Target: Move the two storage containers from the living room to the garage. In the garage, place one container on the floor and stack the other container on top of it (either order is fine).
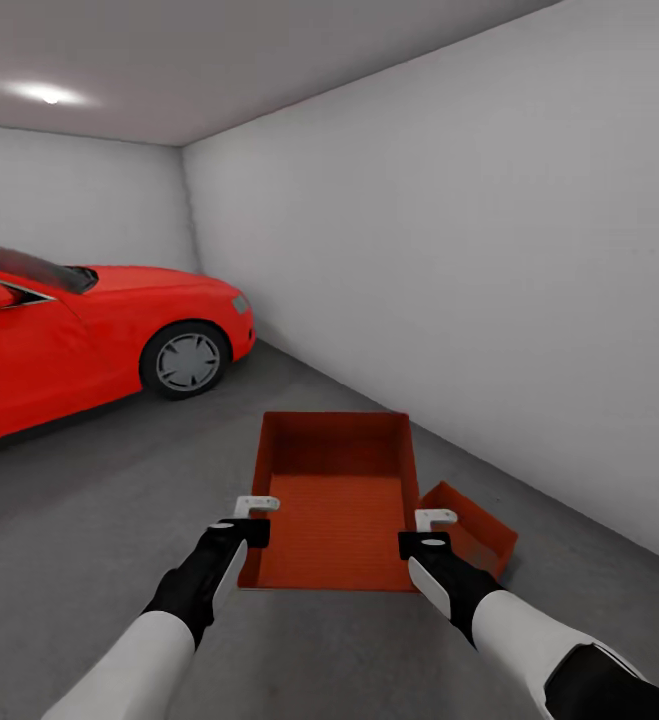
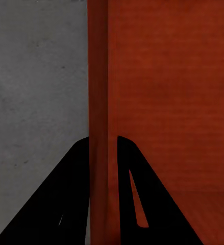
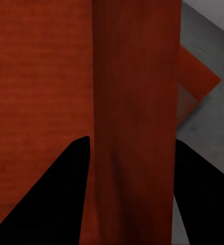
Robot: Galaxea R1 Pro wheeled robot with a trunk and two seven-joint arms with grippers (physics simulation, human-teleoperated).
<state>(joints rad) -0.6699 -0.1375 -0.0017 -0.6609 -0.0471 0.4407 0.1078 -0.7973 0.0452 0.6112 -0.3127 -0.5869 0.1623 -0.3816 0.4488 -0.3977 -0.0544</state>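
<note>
Head view: in the garage, the left gripper [image 1: 252, 517] and right gripper [image 1: 430, 530] carry the upper container [image 1: 336, 505] by its side walls above the concrete floor [image 1: 89, 530]; the second container [image 1: 477, 531] lies low at its right, so the load should shift right and square up before lowering. Left wrist view: the fingers [image 2: 71, 194] clamp the left wall [image 2: 98, 102]. Right wrist view: the fingers [image 3: 55, 194] straddle the right wall [image 3: 134, 127], apparently grasping it; both grips should let go together

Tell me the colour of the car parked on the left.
Bright red car, with silver-grey wheel; clearest in the head view.

a garage: red car [image 1: 89, 330], concrete floor [image 1: 99, 520].
</note>
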